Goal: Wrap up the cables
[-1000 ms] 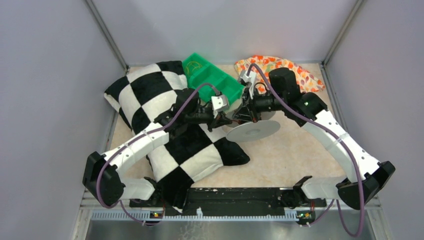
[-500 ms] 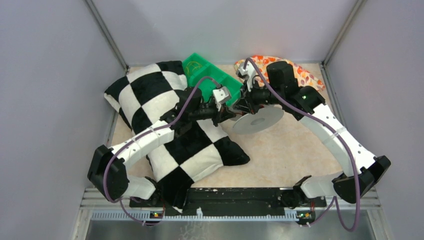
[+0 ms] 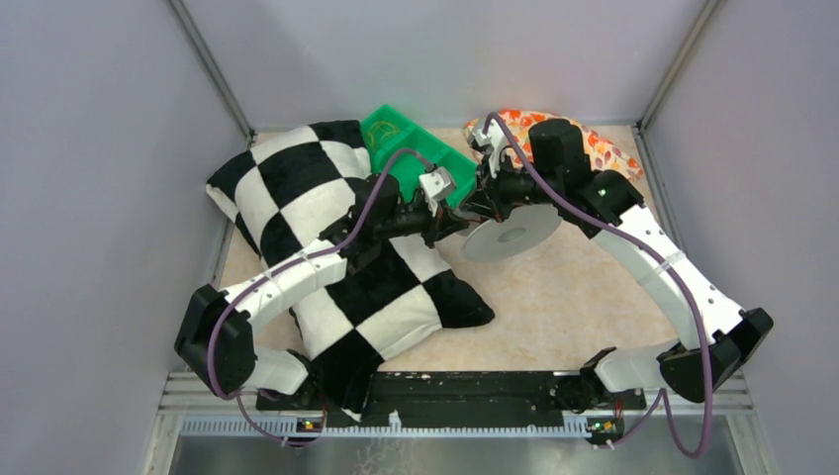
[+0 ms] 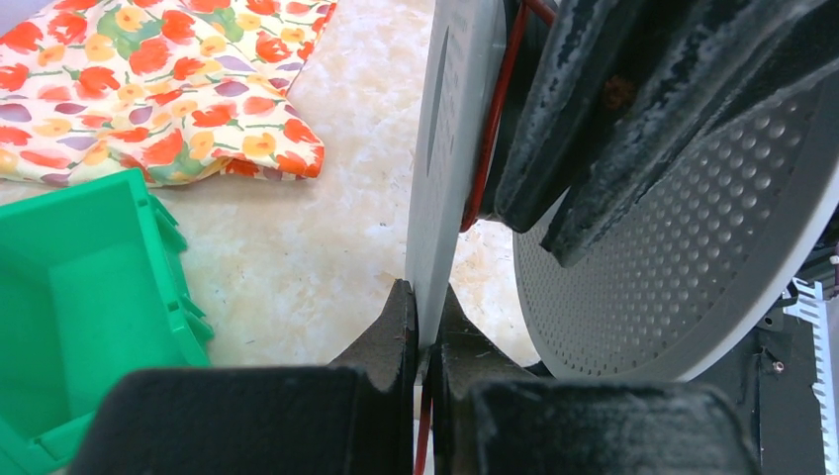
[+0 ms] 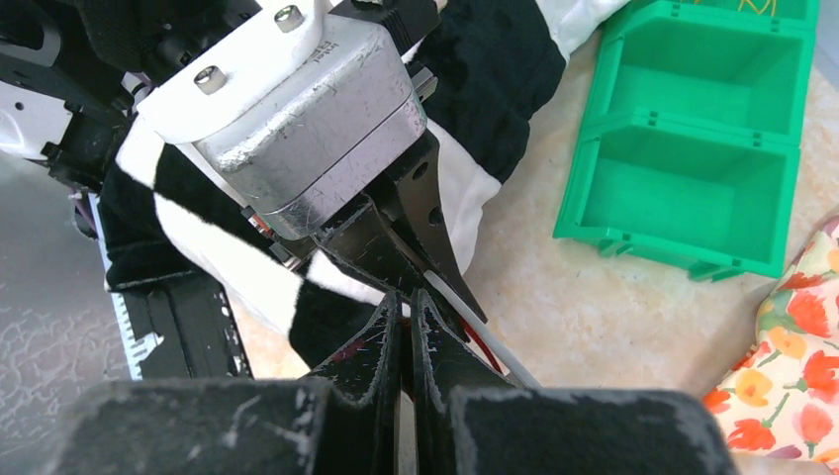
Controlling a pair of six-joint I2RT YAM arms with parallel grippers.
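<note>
Spool (image 3: 512, 236) and both arms have shifted toward the green bin (image 3: 411, 148).
Left gripper (image 4: 425, 322) pinches a spool flange; right gripper (image 5: 408, 322) is closed tight beside the red cable (image 4: 492, 129).

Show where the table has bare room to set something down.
The widest bare patch of table lies between the checkered pillow, the spool, the right arm and the base rail. A thin strip runs left of the pillow. Crowded: the back, around the spool, green bin and floral cloth.
</note>
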